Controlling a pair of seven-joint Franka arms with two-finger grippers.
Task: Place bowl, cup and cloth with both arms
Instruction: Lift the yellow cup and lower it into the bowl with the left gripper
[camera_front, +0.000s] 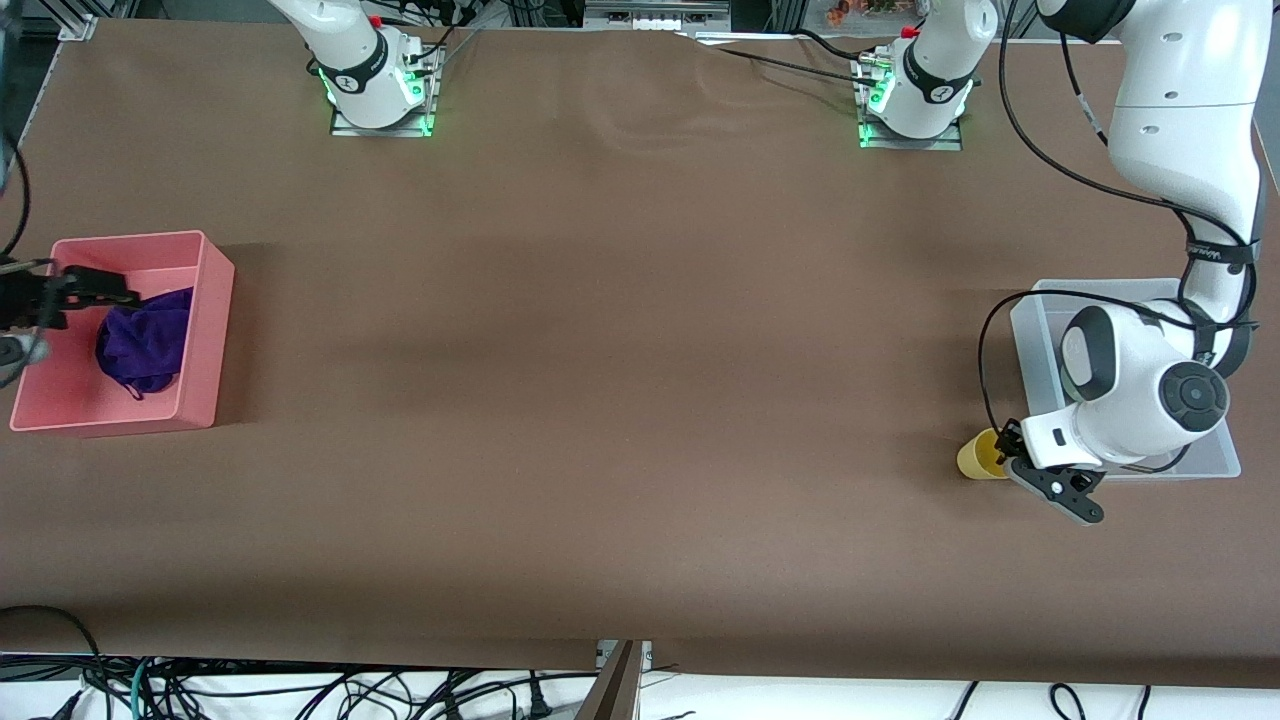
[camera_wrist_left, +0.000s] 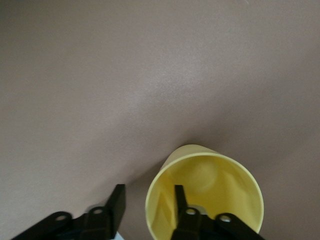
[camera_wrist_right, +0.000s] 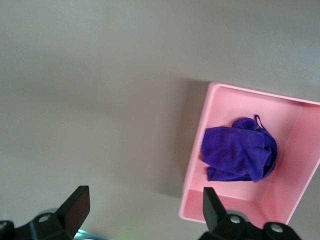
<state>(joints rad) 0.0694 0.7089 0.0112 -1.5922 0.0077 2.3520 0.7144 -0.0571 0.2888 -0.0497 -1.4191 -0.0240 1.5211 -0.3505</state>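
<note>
A plain brown surface (camera_front: 620, 330) fills the scene. At the right arm's end, the purple cloth (camera_front: 145, 340) lies bunched in a pink bin (camera_front: 205, 330); the right gripper (camera_wrist_right: 142, 210) hangs above with jaws wide open. Just beside a clear bin (camera_front: 1030, 330) at the left arm's end, the yellow cup (camera_front: 978, 456) stands upright, the left gripper (camera_wrist_left: 148, 202) straddling its rim, jaws parted.

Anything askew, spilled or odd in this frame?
Nothing spilled or damaged. The cloth lies bunched in the pink bin. The cup stands upright, the left end effector straddling its rim. The bowl is not visible.
</note>
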